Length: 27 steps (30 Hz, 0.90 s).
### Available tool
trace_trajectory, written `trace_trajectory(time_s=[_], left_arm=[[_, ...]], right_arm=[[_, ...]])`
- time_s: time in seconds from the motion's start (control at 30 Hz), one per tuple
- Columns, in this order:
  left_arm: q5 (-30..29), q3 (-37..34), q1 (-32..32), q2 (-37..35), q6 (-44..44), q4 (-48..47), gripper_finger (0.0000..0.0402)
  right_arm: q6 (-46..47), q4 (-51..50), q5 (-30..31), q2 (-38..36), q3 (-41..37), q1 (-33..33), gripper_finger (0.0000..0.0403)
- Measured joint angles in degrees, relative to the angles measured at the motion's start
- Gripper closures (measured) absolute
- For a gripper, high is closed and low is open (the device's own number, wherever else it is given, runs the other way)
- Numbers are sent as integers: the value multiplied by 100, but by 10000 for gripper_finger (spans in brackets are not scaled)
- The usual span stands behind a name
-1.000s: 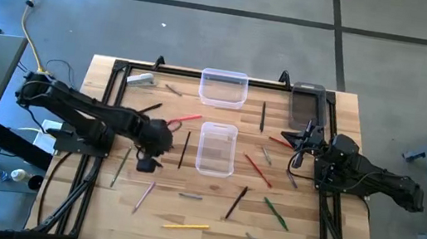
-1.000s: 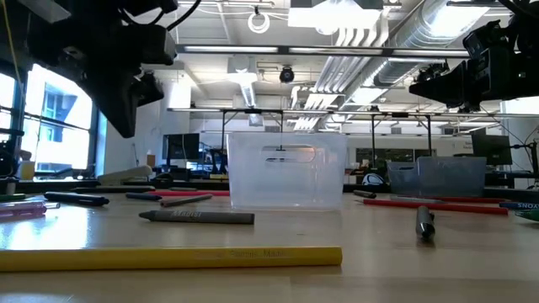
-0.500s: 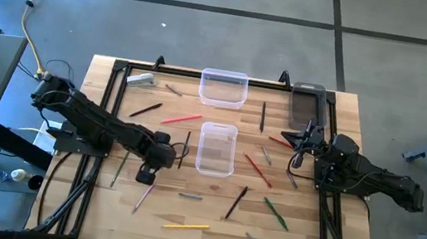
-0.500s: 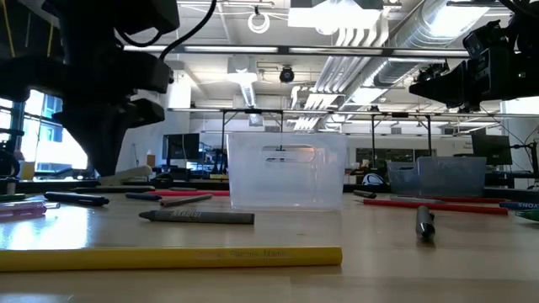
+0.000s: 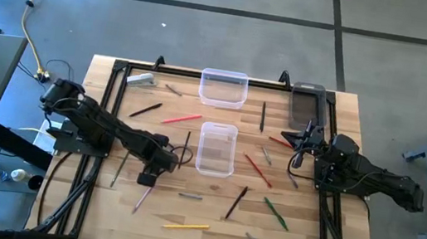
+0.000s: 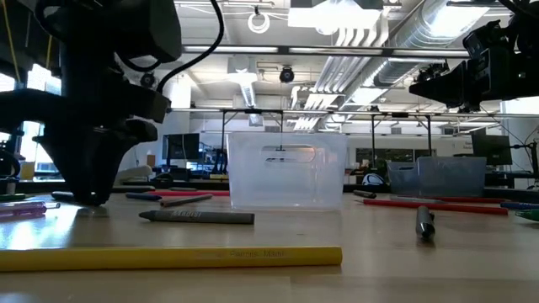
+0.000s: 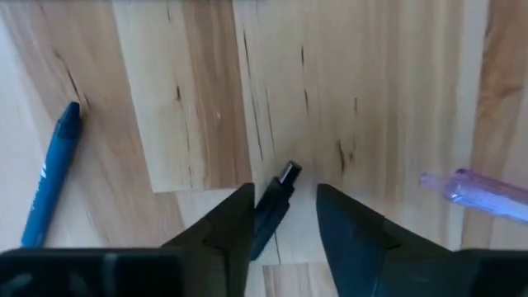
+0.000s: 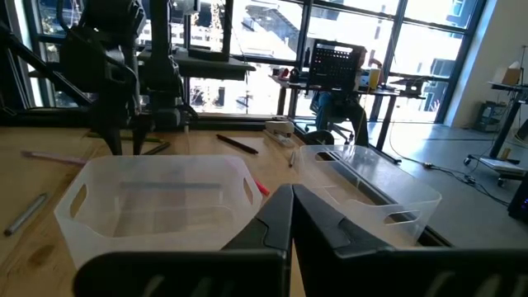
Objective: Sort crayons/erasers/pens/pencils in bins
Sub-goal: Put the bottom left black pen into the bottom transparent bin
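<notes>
We see the left gripper down at the tabletop, fingers parted around a dark pen, well left of the middle clear bin. The right gripper hovers beside the dark bin, fingers pressed together.

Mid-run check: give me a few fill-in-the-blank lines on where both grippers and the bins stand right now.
The left gripper is down at the table, fingers open around a ____ pen.
The right gripper hangs beside the ____ grey bin.
Number of clear bins on the table: ____; one at the far edge, one in the middle.
A ____ pencil lies nearest the low camera.

Missing words: black; dark; two; yellow
</notes>
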Motion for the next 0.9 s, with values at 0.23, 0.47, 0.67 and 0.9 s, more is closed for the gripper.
trace_trajectory(time_s=[0.23, 0.47, 0.67, 0.9], left_arm=[[-20, 22, 2, 165, 87, 14, 271], [25, 22, 2, 252, 339, 23, 318], [31, 20, 2, 256, 585, 33, 368], [46, 182, 9, 250, 590, -99, 386]], right_arm=[[0, 0, 0, -1, 2, 0, 402], [0, -2, 0, 0, 0, -2, 402], [0, -1, 0, 0, 2, -2, 402], [0, 0, 0, -1, 1, -1, 402]])
